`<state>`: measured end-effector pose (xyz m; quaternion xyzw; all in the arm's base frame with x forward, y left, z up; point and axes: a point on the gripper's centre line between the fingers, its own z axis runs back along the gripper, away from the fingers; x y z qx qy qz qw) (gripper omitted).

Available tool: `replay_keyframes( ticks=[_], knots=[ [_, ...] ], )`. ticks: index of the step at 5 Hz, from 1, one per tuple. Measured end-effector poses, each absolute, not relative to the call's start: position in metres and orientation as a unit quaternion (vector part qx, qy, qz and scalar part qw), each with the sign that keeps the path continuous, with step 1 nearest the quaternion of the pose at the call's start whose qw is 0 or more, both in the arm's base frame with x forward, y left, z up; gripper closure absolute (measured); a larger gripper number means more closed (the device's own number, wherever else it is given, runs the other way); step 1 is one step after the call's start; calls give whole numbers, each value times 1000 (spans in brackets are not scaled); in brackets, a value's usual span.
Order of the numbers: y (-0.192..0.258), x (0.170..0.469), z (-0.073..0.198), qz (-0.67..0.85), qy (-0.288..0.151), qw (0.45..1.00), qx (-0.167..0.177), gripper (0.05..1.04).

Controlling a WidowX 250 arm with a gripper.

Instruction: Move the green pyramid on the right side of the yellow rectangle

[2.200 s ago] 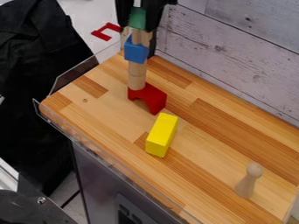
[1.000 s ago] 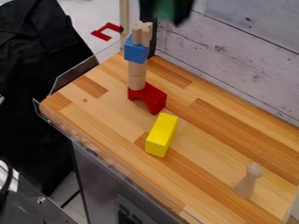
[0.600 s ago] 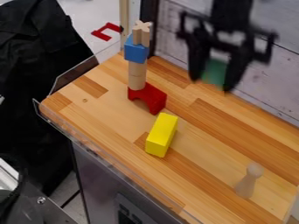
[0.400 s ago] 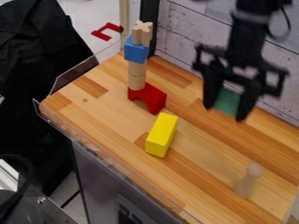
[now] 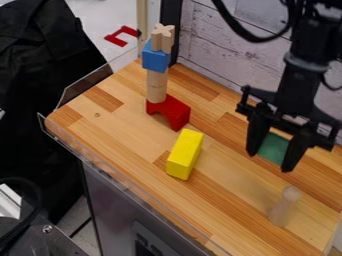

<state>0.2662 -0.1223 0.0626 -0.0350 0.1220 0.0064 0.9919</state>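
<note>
Black claw [image 5: 272, 159] pinching smooth green block [image 5: 273, 148], glossy yellow cuboid [image 5: 184, 154] on striped wood

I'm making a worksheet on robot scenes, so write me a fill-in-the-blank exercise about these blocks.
1. The piece held in the gripper is coloured ____.
2. The arch under the wooden cylinder is coloured ____.
3. The block directly below the wooden cross is coloured ____.
4. Sideways in the picture, the yellow block lies to the ____ of the wooden peg.

Missing words: green; red; blue; left.
</note>
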Motion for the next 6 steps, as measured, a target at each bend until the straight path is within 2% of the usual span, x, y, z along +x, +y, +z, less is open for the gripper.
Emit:
replay_keyframes(
  ticks=[4,6],
  knots=[
    [-113,278,5,31,130,990,-38,513],
    [-113,288,-8,18,120,992,-33,513]
  ],
)
